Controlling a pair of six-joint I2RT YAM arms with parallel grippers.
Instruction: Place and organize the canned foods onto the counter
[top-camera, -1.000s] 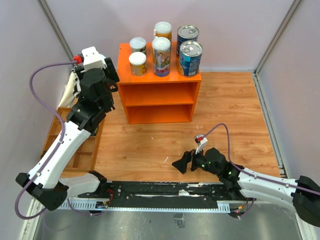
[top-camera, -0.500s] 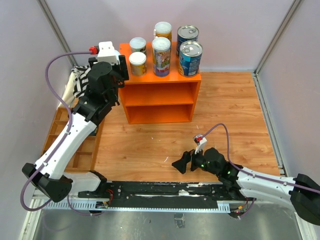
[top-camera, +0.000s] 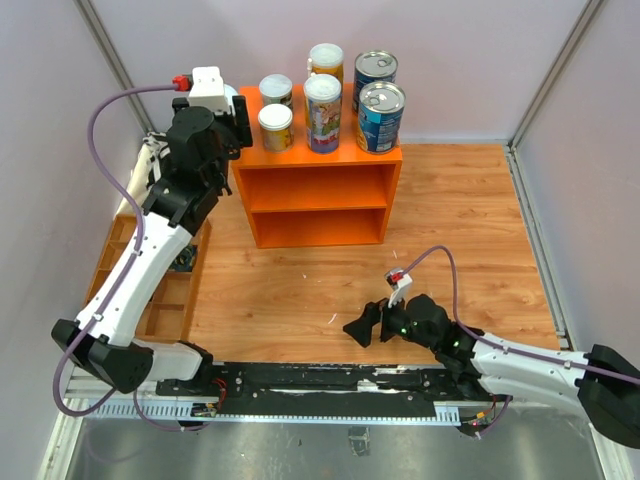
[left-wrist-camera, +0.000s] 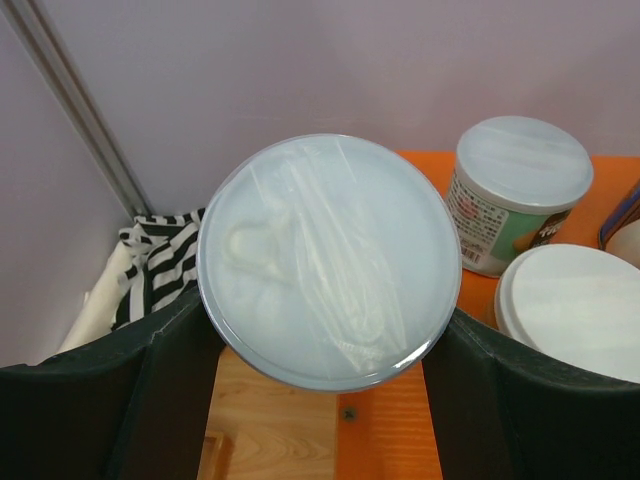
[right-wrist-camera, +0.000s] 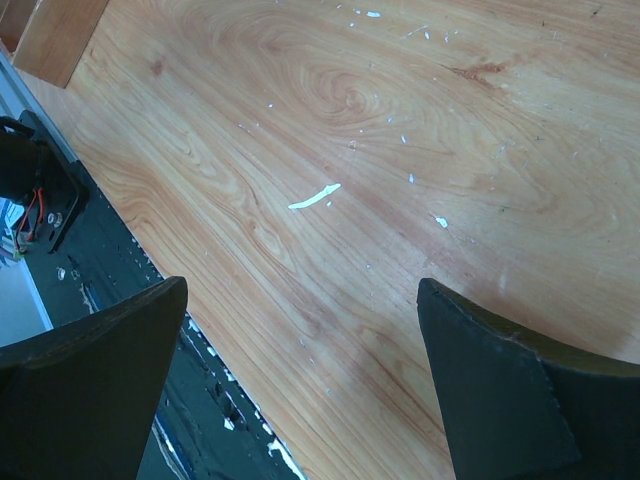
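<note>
White-lidded can (left-wrist-camera: 330, 260) fills the left wrist view, clamped in the left end effector (left-wrist-camera: 320, 318), hovering at the orange bench (left-wrist-camera: 390, 440) edge. Overhead, the raised, outstretched arm hides it. Two neighbouring cans (left-wrist-camera: 515, 190) sit just right. Right end effector (top-camera: 362, 327) lies low, fingers spread, empty.

Robot lab test cell: plain lilac partition walls (top-camera: 470, 70), metal corner posts (top-camera: 548, 70), wood-top bench (top-camera: 460, 230), robot arms (top-camera: 130, 290) bolted to black rail (top-camera: 330, 385) along near edge.
</note>
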